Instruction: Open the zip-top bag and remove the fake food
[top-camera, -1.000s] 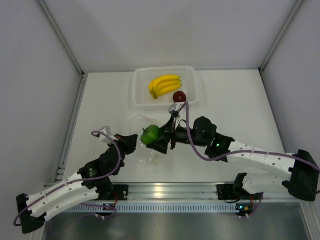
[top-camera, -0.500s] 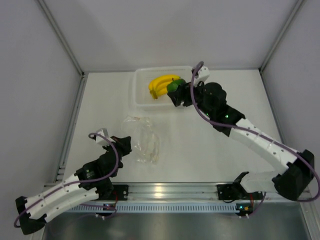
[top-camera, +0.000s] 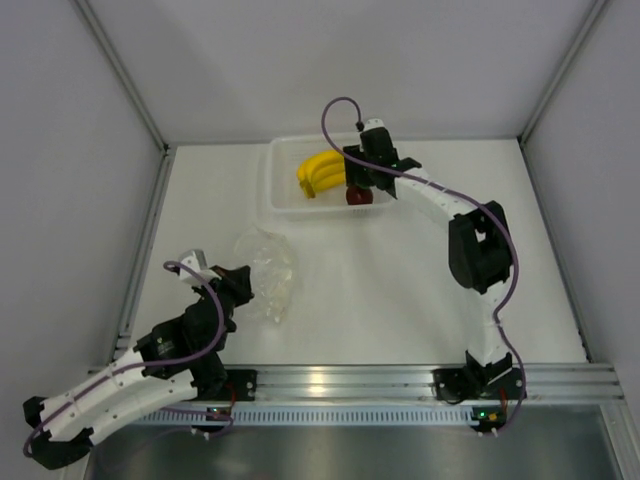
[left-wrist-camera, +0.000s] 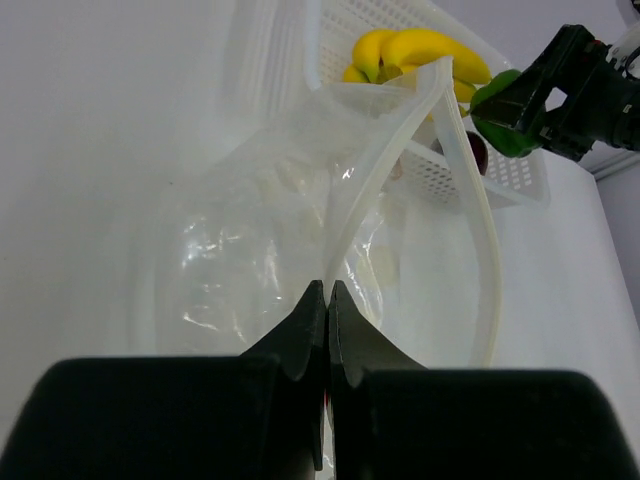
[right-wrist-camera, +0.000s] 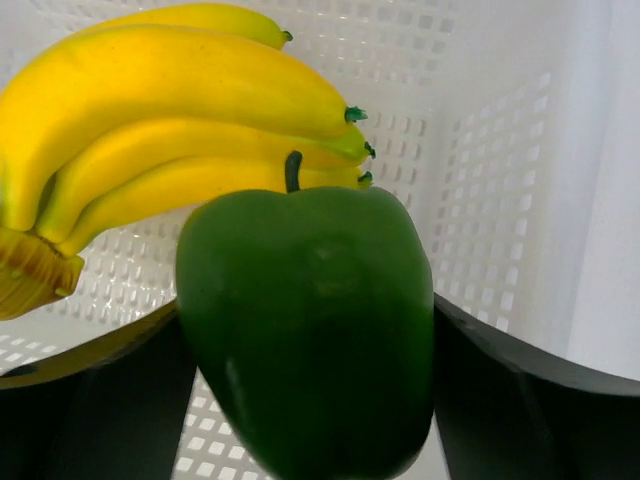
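Observation:
The clear zip-top bag (top-camera: 268, 272) hangs crumpled above the table, its mouth open toward the tray, and no food shows inside it (left-wrist-camera: 270, 230). My left gripper (top-camera: 235, 285) is shut on the bag's near edge (left-wrist-camera: 328, 292). My right gripper (top-camera: 360, 178) hangs over the tray, letting go of the green pepper (right-wrist-camera: 310, 330), which also shows in the left wrist view (left-wrist-camera: 505, 112). The yellow banana bunch (top-camera: 320, 172) and the dark red fruit (top-camera: 358, 196) lie in the tray. The pepper is just right of the bananas (right-wrist-camera: 170, 100).
The rigid white perforated tray (top-camera: 275, 200) stands at the back of the table; its wall (right-wrist-camera: 480, 150) is close behind the pepper. White enclosure walls stand on both sides, and a metal rail runs along the near edge.
My right arm has carried the green pepper from the bag up to the tray. My left gripper has pulled the bag to the left.

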